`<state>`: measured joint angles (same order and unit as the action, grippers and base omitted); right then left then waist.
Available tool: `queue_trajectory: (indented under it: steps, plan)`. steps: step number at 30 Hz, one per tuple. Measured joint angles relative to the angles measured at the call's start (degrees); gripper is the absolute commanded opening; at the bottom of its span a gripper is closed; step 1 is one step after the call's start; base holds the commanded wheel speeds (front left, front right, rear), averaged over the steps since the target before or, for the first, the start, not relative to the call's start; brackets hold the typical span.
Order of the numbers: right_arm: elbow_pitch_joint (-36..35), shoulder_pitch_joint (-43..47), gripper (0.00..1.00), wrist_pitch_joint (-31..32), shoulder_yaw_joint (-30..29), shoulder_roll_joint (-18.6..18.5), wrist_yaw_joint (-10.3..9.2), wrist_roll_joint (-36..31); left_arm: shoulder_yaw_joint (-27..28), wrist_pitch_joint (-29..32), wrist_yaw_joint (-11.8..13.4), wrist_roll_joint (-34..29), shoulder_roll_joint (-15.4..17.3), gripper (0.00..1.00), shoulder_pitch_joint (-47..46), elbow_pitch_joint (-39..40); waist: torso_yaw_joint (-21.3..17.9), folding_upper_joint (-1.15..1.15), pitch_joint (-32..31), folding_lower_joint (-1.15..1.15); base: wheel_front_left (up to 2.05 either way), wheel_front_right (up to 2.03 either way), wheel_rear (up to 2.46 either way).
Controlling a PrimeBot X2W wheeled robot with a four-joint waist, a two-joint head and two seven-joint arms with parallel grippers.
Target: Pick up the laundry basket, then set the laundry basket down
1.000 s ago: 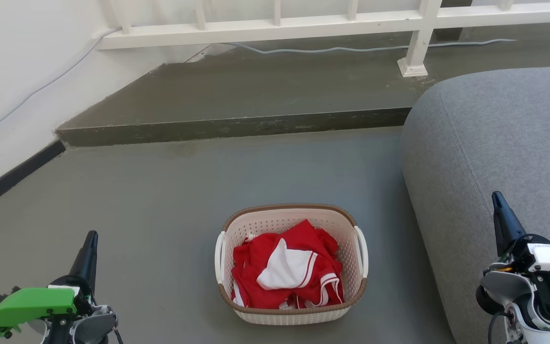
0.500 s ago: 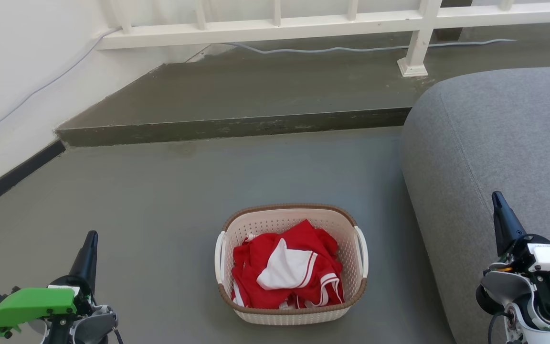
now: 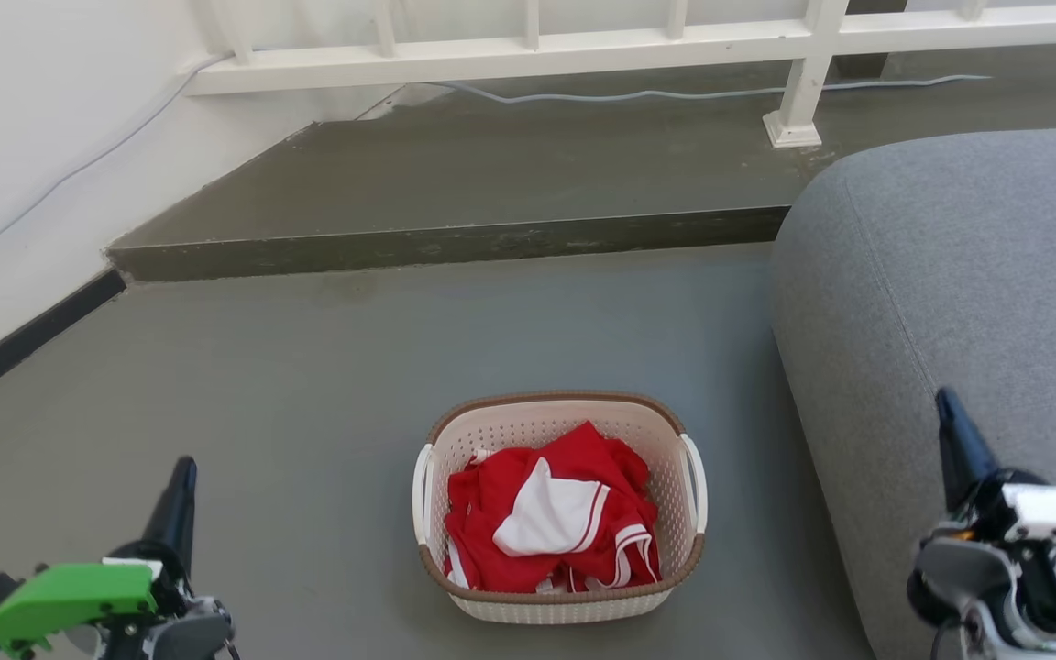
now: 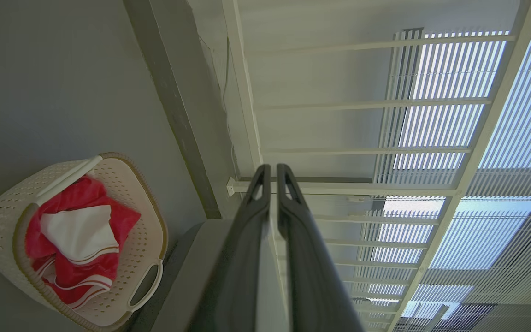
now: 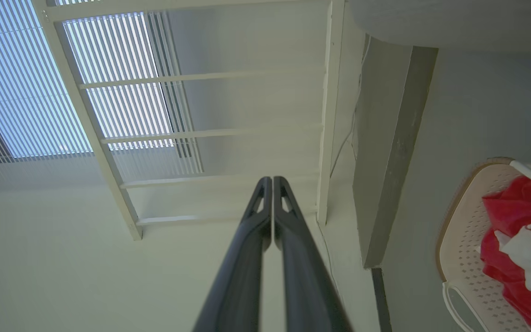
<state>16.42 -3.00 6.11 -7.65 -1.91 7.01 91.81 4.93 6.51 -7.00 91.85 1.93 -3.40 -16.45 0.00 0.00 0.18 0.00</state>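
Cream perforated plastic laundry basket (image 3: 551,417) with a brown rim sits upright on the grey floor (image 3: 308,367), at 6 o'clock in the head view. Red and white clothes (image 3: 537,522) lie inside. Grey sofa (image 3: 950,275) near it at 3 o'clock. Left gripper (image 3: 181,472) at 7 o'clock, right gripper (image 3: 947,403) at 4 o'clock, both well apart from the basket. Wrist views: both sets of jaws clenched together, grasping nothing. White railing (image 3: 528,50) at 12 o'clock.

Grey floor (image 3: 308,385), raised step (image 3: 455,243), grey sofa (image 3: 968,266) (right), white railing (image 3: 528,55).
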Motion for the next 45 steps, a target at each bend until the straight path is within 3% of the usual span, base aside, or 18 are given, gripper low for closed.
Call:
queue_trajectory:
  steps: [17, 26, 45]
  plan:
    - [-0.6, 2.3, 1.0, -1.9, 0.9, 0.9, -0.07, -0.1, -1.3, -2.5, 0.0, -0.5, -1.0, 1.0, 1.2, 0.1, 0.2, 0.0, 0.2, 0.0, 0.0, 0.0, 0.0]
    - [-3.0, 2.2, 1.0, -3.8, 2.4, 0.1, -0.07, -2.9, -3.2, -4.5, 0.0, -4.8, -0.4, 1.0, 1.2, 1.4, 0.3, 0.0, 0.5, 0.0, 0.0, 0.0, 0.0]
    - [-5.8, 2.0, 1.0, -8.2, 9.3, -4.4, -0.05, -19.2, -7.0, -8.3, 0.0, -24.3, 2.7, 1.0, 0.8, 3.5, 0.7, 0.0, 1.1, 0.0, 0.0, 0.0, 0.0]
